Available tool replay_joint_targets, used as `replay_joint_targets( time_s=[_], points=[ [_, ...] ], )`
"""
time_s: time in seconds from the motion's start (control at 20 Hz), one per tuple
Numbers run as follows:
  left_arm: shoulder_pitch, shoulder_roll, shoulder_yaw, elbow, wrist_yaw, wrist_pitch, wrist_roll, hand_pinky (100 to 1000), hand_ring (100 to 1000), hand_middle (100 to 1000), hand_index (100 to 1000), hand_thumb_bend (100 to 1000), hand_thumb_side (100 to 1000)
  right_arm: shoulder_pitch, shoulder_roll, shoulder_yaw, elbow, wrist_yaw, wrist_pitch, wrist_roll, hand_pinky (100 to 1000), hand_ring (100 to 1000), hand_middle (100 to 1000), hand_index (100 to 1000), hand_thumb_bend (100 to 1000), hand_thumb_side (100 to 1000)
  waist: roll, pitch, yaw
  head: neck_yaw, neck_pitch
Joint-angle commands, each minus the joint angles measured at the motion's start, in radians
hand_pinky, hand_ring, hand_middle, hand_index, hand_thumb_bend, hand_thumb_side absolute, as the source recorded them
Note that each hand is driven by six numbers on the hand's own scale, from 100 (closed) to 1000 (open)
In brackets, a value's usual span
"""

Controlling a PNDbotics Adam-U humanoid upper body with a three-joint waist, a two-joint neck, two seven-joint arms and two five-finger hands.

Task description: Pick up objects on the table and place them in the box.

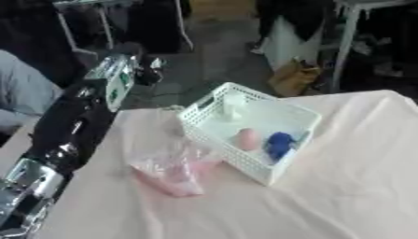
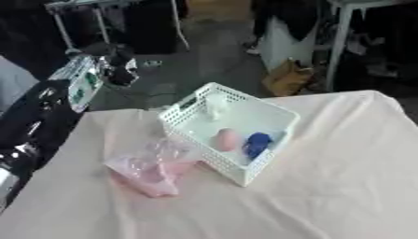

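Observation:
A white slatted box [image 1: 287, 112] stands on the table, turned at an angle. Inside it lie a pink egg-shaped object [image 1: 246, 138], a blue object [image 1: 279, 144] and a pale upright object [image 1: 233, 105] near the far corner. A crumpled clear pink bag [image 1: 174, 169] lies on the cloth just left of the box, touching its near-left wall. My left arm rises along the left edge, and its dark hand [image 2: 117, 64] hangs past the table's far-left corner, apart from the bag and the box. My right hand shows in neither view.
A pale pink cloth [image 1: 343, 196] covers the table, with open room to the right of and in front of the box. Beyond the far edge are the floor, table legs [image 1: 344, 42] and a brown bag [image 1: 294, 77].

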Motion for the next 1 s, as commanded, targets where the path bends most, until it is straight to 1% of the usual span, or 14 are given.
replay_joint_targets(
  time_s=[0.05,0.3,0.4,0.6,1.0],
  points=[
    [-0.043,0.016,-0.012,-0.050,0.009,-0.002,-0.010,100,100,100,299,100,460,-0.013,-0.024,0.001,-0.015,-0.009,0.004,-0.001,822,893,748,717,100,659,0.011,-0.033,-0.002,0.002,0.003],
    [-0.096,-0.039,-0.034,-0.066,-0.012,-0.017,-0.012,100,100,100,299,100,463,-0.018,-0.019,0.005,-0.015,-0.014,0.007,0.002,822,894,749,717,100,659,0.012,-0.035,-0.011,0.021,0.003],
    [-0.106,-0.054,-0.036,-0.062,-0.020,-0.021,-0.011,100,100,100,299,100,463,-0.020,-0.017,0.005,-0.015,-0.015,0.008,0.003,822,894,748,717,100,658,0.012,-0.035,-0.014,0.026,0.001],
    [-0.131,-0.106,-0.043,-0.041,-0.042,-0.032,-0.002,100,100,100,302,100,464,-0.031,-0.008,0.011,-0.015,-0.022,0.012,0.008,822,894,749,717,100,653,0.014,-0.036,-0.028,0.039,-0.006],
    [-0.145,-0.194,-0.038,0.014,-0.074,-0.054,0.046,100,100,100,304,100,464,-0.054,0.011,0.022,-0.015,-0.037,0.022,0.019,823,893,748,717,100,652,0.019,-0.034,-0.054,0.056,-0.018]
  ],
)
